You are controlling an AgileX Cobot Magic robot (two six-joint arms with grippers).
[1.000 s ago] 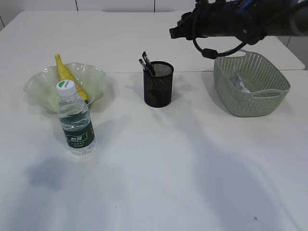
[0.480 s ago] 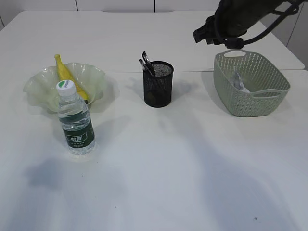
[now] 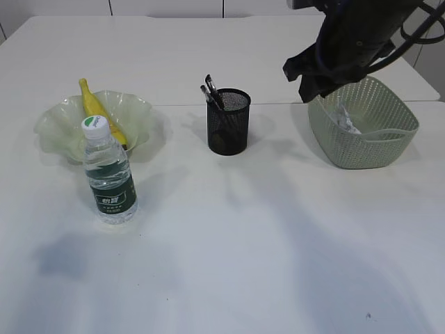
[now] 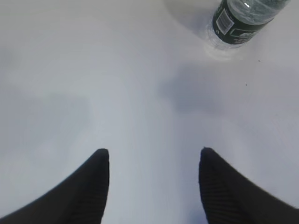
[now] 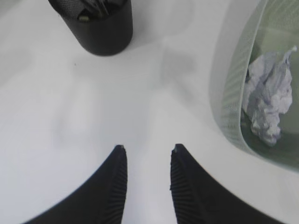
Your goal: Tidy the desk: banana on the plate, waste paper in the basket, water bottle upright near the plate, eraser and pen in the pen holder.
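With the waste paper [image 5: 268, 103] lying in the basket [image 3: 389, 142] and the pens in the pen holder [image 3: 228, 122], the right gripper [image 5: 147, 154], fingers apart and empty, is hovering near the basket rim, risking a knock.

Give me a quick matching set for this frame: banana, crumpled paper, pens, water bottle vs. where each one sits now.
Things:
1. banana
2. crumpled paper
3. pens
4. water bottle

Places:
A. upright on the table, in front of the plate
B. inside the green basket
C. standing in the black mesh pen holder
D. lying on the wavy green plate

Pairs: 1-D, 2-B, 3-C, 4-A
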